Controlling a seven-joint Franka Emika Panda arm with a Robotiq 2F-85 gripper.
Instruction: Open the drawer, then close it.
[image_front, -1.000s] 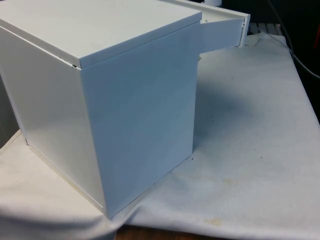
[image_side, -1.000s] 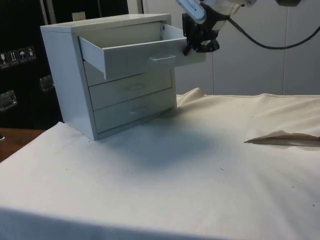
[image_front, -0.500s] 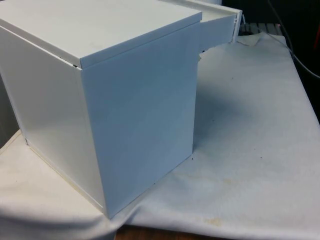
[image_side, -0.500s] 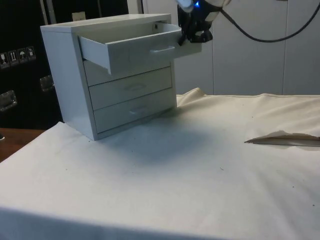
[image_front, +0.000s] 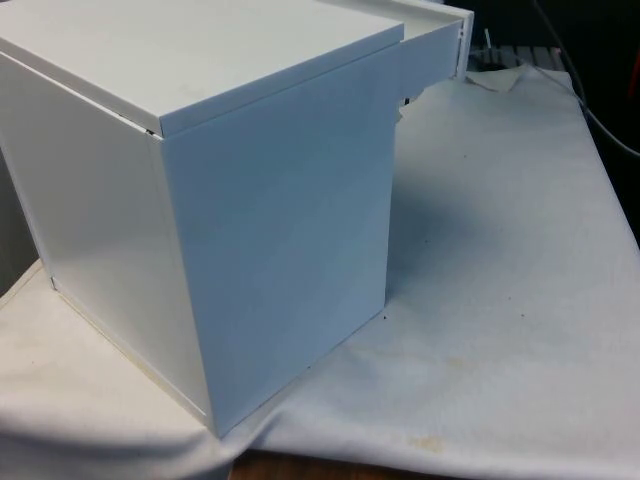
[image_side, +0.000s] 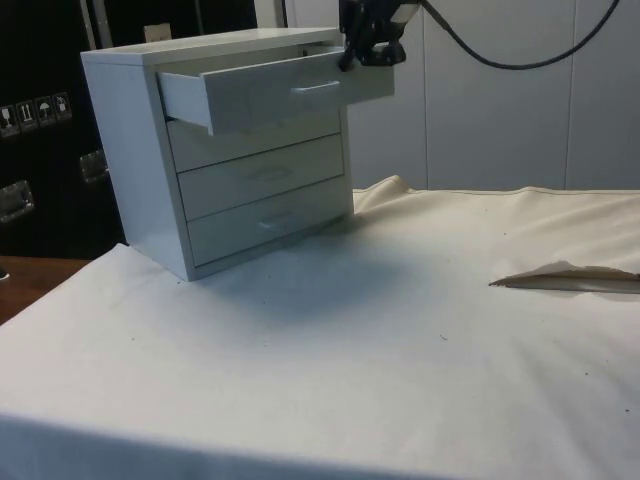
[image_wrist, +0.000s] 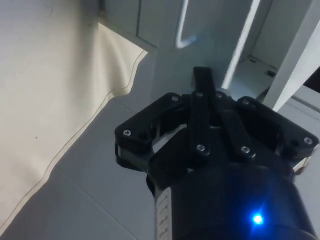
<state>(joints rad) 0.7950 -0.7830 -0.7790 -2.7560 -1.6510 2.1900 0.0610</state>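
Note:
A white chest of drawers (image_side: 125, 150) stands on the cloth, and in the front view the chest (image_front: 270, 200) turns its blank side to the camera. Its top drawer (image_side: 265, 92) sticks out partway, and the drawer's end (image_front: 435, 42) pokes past the chest's edge. My black gripper (image_side: 366, 42) is at the far end of the drawer's front, beyond the handle (image_side: 316, 89). In the wrist view the gripper (image_wrist: 202, 76) is shut with nothing in it, its tip against the white drawer front below the handle (image_wrist: 182, 31).
The middle drawer (image_side: 262, 174) and bottom drawer (image_side: 268, 222) are closed. A raised fold in the cloth (image_side: 565, 277) lies at the side view's right. Open cloth (image_front: 500, 300) stretches beside the chest. A black cable (image_side: 520, 62) hangs from the arm.
The top drawer has slid further into the chest over the last second. My gripper has moved with its front towards the chest and slightly upward.

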